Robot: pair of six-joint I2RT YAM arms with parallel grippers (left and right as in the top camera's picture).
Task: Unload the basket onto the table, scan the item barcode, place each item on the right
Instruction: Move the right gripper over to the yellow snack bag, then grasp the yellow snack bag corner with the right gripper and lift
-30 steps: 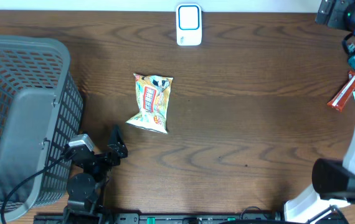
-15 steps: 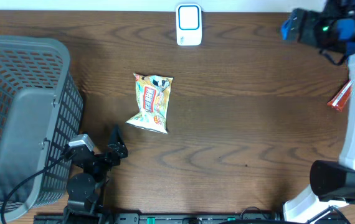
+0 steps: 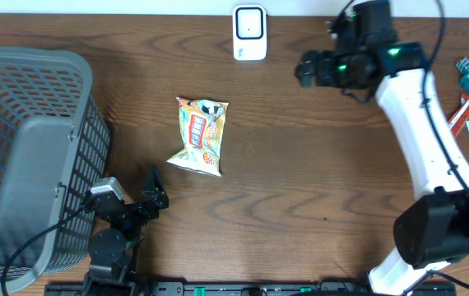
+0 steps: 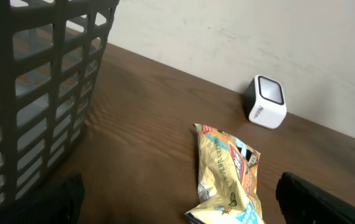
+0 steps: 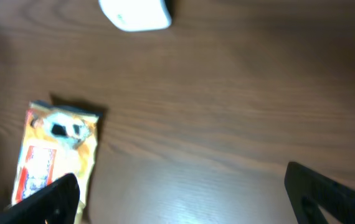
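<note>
Crinkled yellow foil snack packet (image 3: pixel 200 136) lies flat, centre-left of the overhead frame, on the dark wood-grain table (image 3: pixel 317 181). Glossy white rounded-square scanner (image 3: pixel 249 33) at top centre, well apart. Grey plastic lattice basket (image 3: pixel 20 74) fills the left edge. Right gripper (image 3: pixel 308 68) upper right, left gripper (image 3: pixel 157 191) lower left: both spread wide, empty.

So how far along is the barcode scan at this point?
Nothing looks done yet: the snack bag lies flat on the table, apart from the scanner. In hand: the right fingers hover open above the table, empty. Still to do: grasp the bag and show its barcode to the scanner.
</note>
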